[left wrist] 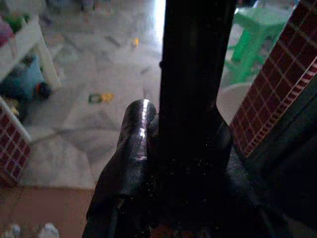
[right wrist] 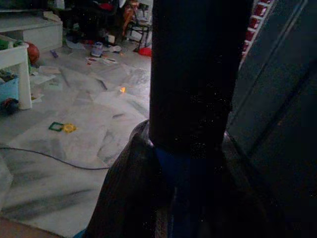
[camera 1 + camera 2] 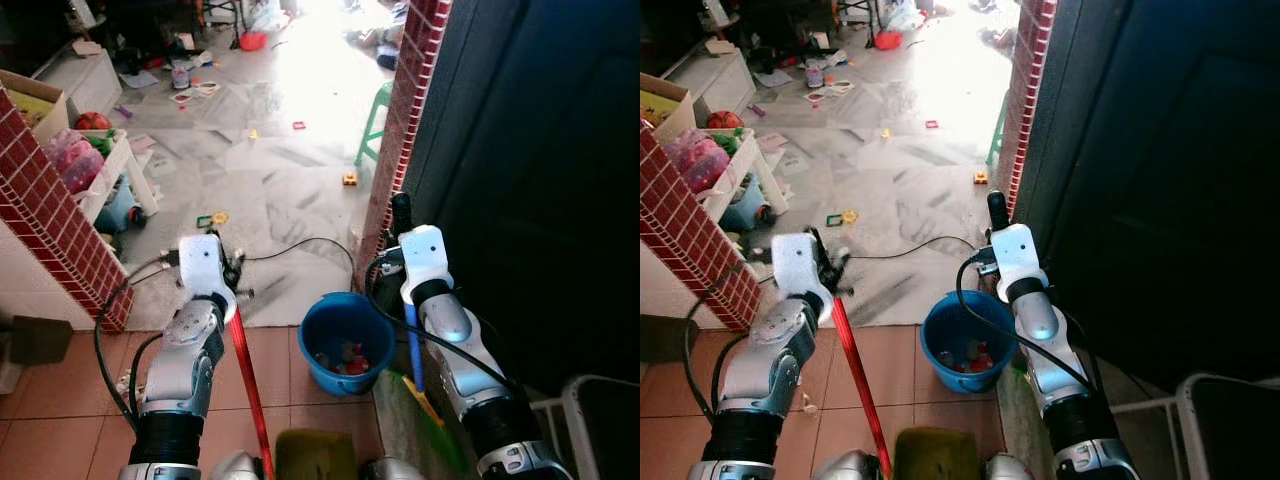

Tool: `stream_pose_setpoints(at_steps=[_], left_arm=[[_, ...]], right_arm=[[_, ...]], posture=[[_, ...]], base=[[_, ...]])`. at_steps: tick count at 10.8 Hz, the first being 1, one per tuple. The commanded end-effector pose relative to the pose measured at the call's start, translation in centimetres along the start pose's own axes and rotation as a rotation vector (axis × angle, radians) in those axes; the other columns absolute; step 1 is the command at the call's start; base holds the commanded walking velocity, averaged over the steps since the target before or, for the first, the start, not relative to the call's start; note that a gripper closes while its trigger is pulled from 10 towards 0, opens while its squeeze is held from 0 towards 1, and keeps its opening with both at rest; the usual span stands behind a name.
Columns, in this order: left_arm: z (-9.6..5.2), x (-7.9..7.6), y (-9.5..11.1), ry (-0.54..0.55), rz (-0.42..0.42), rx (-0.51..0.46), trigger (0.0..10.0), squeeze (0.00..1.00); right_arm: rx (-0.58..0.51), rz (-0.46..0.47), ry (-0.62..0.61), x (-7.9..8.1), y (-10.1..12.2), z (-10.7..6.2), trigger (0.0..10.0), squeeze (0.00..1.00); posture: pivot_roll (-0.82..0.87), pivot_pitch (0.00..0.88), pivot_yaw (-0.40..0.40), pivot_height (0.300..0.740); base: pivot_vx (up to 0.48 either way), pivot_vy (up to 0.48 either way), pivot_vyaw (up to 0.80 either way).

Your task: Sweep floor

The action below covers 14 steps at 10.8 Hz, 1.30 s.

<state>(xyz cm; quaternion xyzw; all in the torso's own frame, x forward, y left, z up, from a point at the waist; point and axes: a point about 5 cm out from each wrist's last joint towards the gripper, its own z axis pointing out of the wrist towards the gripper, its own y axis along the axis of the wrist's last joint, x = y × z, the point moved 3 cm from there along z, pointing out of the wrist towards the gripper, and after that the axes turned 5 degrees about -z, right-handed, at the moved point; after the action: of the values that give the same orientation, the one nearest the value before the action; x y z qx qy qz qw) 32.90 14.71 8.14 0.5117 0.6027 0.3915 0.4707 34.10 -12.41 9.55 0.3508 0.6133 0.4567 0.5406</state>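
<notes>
My left gripper point(image 3: 231, 277) is shut on a red dustpan handle point(image 3: 248, 385) that slants down toward my body over the terracotta tiles. In the left wrist view the fingers point(image 1: 126, 158) wrap a dark pole point(image 1: 193, 74). My right gripper point(image 3: 403, 228) is shut on a blue handle point(image 3: 412, 345), which ends in a green and yellow piece point(image 3: 428, 402) low beside the dark door. In the right wrist view the blue part of that handle point(image 2: 174, 171) sits between the fingers. Small toys lie scattered on the marble floor point(image 3: 270, 170), among them a yellow and green piece point(image 3: 212, 218).
A blue bucket point(image 3: 346, 342) with toys stands between my arms. Brick pillars rise on the left point(image 3: 50, 230) and the right point(image 3: 405, 110). A black cable point(image 3: 300, 243) crosses the floor. A green stool point(image 3: 375, 115), a white toy shelf point(image 3: 115, 170) and a dark door point(image 3: 540, 180) are nearby.
</notes>
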Motion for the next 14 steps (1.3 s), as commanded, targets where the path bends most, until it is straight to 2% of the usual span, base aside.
stream_pose_setpoints(at_steps=[1,2,6,11,13,14], left_arm=[[0.2,-0.6,2.7,-0.023,0.058,-0.12,10.0,0.0],[0.2,-1.0,3.3,-0.046,0.084,-0.151,10.0,0.0],[0.2,-1.2,4.3,-0.05,0.085,-0.224,10.0,0.0],[0.4,-0.8,4.4,-0.043,0.072,-0.234,10.0,0.0],[0.5,-0.2,4.5,-0.021,0.064,-0.231,10.0,0.0],[0.6,0.0,4.5,-0.019,0.046,-0.226,10.0,0.0]], right_arm=[[-0.033,-0.007,-0.024,-0.8,0.8,0.4,10.0,0.0],[-0.039,-0.004,-0.033,-0.9,0.8,0.3,10.0,0.0],[-0.05,0.002,-0.047,-1.0,0.9,-0.1,10.0,0.0],[-0.042,0.007,-0.045,-1.2,0.7,-0.3,10.0,0.0],[-0.041,0.007,-0.044,-1.2,0.7,-0.3,10.0,0.0],[-0.042,0.007,-0.046,-1.2,0.7,-0.3,10.0,0.0]], posture=[[-0.03,0.0,0.019,0.74],[-0.03,0.0,0.018,0.74],[-0.03,0.002,0.019,0.74],[-0.04,0.013,0.013,0.74],[-0.04,0.011,0.012,0.74],[-0.04,0.009,0.011,0.74]], base=[[0.0,0.0,0.0],[0.0,0.0,0.0],[0.0,0.0,0.0],[-0.048,0.0,0.0],[0.0,0.0,0.0],[0.0,0.48,0.0]])
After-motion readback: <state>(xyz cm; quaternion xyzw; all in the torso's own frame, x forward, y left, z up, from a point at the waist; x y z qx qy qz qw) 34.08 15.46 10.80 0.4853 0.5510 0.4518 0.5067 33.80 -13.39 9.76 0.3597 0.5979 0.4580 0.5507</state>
